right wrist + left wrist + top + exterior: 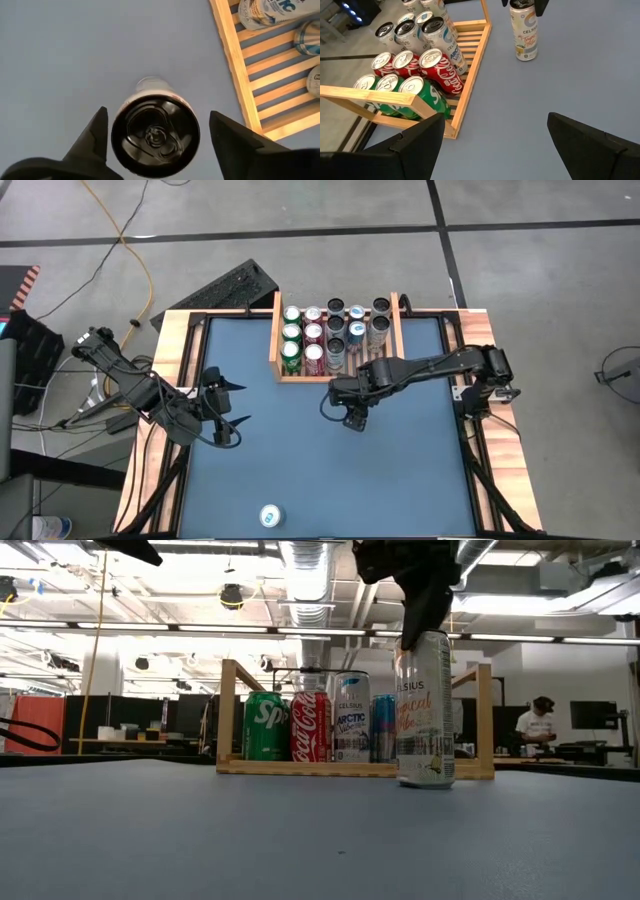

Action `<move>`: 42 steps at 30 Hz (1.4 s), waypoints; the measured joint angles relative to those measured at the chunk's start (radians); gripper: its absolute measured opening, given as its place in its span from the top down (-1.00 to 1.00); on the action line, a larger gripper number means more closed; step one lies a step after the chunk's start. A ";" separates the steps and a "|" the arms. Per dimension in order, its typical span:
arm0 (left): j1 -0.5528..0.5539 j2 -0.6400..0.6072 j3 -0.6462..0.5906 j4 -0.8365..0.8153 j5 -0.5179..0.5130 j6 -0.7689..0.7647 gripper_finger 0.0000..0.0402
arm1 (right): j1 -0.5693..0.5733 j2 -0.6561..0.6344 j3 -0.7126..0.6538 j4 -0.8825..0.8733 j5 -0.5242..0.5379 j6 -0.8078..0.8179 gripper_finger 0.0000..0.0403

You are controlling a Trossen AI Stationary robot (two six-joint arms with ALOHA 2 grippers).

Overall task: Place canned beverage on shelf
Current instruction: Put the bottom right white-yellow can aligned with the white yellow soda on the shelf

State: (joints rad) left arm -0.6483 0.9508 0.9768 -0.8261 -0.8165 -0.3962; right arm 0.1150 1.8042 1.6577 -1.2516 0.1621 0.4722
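A tall pale Celsius can stands upright on the blue table, just in front of the shelf, a light-wood slatted tray. My right gripper is open and points down over the can's dark top, one finger on each side of the rim. In the high view the gripper hides the can. My left gripper waits open over the table's left part. My right gripper comes at the can from above, its fingers straddling the can's top rim. One finger stands right beside the rim; whether it touches, I cannot tell. A strip of table shows between the rim and the other finger. The can's base rests on the table.
The shelf at the table's far middle holds several upright cans: green and red ones on the left, silver and blue ones farther right. One more can stands at the table's near edge. Open blue table lies between.
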 joint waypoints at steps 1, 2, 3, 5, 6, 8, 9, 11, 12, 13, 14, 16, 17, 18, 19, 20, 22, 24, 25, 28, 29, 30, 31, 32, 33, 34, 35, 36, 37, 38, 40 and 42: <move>0.000 0.000 0.000 0.000 0.000 0.000 -0.70 | 0.000 0.000 0.000 0.002 0.000 -0.002 -0.03; 0.000 0.000 0.000 0.000 0.000 -0.001 -0.70 | 0.000 0.000 0.000 0.005 0.000 -0.002 -0.01; 0.000 0.000 0.000 0.000 0.000 -0.001 -0.70 | 0.000 0.000 0.000 0.008 -0.001 -0.003 0.02; 0.000 0.000 0.000 0.000 0.000 -0.001 -0.70 | 0.000 0.000 0.000 0.010 0.002 -0.004 0.06; 0.000 0.000 0.000 0.000 0.000 -0.001 -0.70 | 0.000 0.000 0.000 0.011 0.009 -0.003 0.08; 0.000 0.000 0.000 0.000 0.000 -0.001 -0.70 | 0.000 0.000 0.000 0.011 0.013 -0.002 0.13; 0.000 0.000 0.000 0.000 0.000 -0.002 -0.70 | 0.000 0.000 0.000 0.011 0.012 -0.002 0.15; 0.000 0.000 0.000 0.000 0.000 -0.002 -0.70 | 0.000 0.004 0.000 0.012 0.003 -0.007 0.18; 0.000 0.000 0.000 0.000 0.000 -0.002 -0.70 | 0.000 0.014 0.002 0.015 0.001 -0.007 0.18; 0.000 0.000 0.000 0.000 0.000 -0.002 -0.70 | 0.000 0.022 0.002 0.015 0.000 -0.007 0.18; 0.000 0.000 0.000 0.001 0.001 -0.002 -0.70 | 0.001 0.032 0.002 0.013 0.000 -0.009 0.17; 0.000 0.000 0.000 0.001 0.000 -0.003 -0.70 | 0.001 0.054 0.003 0.009 0.000 -0.020 0.13; 0.000 0.000 0.000 0.001 0.001 -0.004 -0.70 | 0.001 0.064 0.003 0.007 -0.002 -0.029 0.09; 0.000 0.000 0.000 0.000 0.000 -0.004 -0.70 | 0.001 0.078 0.003 0.003 -0.003 -0.033 0.05; 0.000 0.000 0.000 0.001 0.000 -0.005 -0.70 | 0.001 0.094 0.003 0.004 -0.007 -0.035 0.00; 0.000 0.000 0.000 0.001 0.001 -0.005 -0.70 | -0.001 0.108 0.001 0.003 -0.014 -0.036 -0.05; 0.000 0.000 0.000 0.000 0.000 -0.005 -0.70 | -0.006 0.131 0.000 -0.003 -0.030 -0.036 -0.12; 0.000 0.000 0.000 0.001 0.000 -0.005 -0.70 | -0.006 0.136 0.000 -0.004 -0.033 -0.036 -0.14; 0.000 0.000 0.000 0.001 0.000 -0.005 -0.70 | -0.006 0.136 0.000 -0.005 -0.033 -0.037 -0.14; 0.000 0.000 0.000 0.001 0.000 -0.005 -0.70 | -0.006 0.136 0.001 -0.002 -0.033 -0.039 -0.05; 0.000 0.000 0.000 0.001 0.000 -0.005 -0.70 | -0.006 0.136 0.001 -0.004 -0.033 -0.039 0.00; 0.000 0.000 0.000 0.001 0.000 -0.005 -0.70 | -0.006 0.132 0.001 -0.009 -0.033 -0.039 0.07; 0.000 0.000 0.000 0.001 0.000 -0.005 -0.70 | -0.006 0.128 0.001 -0.018 -0.032 -0.039 0.14; 0.000 0.000 0.000 0.001 0.000 -0.005 -0.70 | -0.006 0.125 0.001 -0.027 -0.030 -0.039 0.22; 0.000 0.000 0.000 0.001 0.000 -0.005 -0.70 | -0.006 0.124 0.001 -0.035 -0.029 -0.043 0.30; 0.000 0.000 0.000 0.001 0.000 -0.005 -0.70 | -0.005 0.124 0.001 -0.045 -0.029 -0.051 0.39; 0.000 0.000 0.000 0.001 0.000 -0.005 -0.70 | -0.004 0.124 0.001 -0.052 -0.029 -0.059 0.48; 0.000 0.000 0.000 0.001 0.000 -0.005 -0.70 | -0.004 0.124 0.001 -0.056 -0.029 -0.069 0.57; 0.000 0.000 0.000 0.001 0.000 -0.006 -0.70 | -0.004 0.124 0.001 -0.055 -0.028 -0.078 0.65; 0.000 0.000 0.000 0.001 0.000 -0.006 -0.70 | -0.004 0.124 0.001 -0.051 -0.026 -0.086 0.71; 0.000 0.000 0.000 0.001 0.000 -0.007 -0.70 | -0.004 0.124 0.001 -0.040 -0.026 -0.112 0.83; 0.000 0.000 0.000 0.001 0.000 -0.009 -0.70 | -0.004 0.124 0.001 -0.029 -0.026 -0.136 0.90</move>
State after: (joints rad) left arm -0.6485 0.9504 0.9764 -0.8253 -0.8162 -0.4055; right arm 0.1112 1.9278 1.6585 -1.2809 0.1360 0.3361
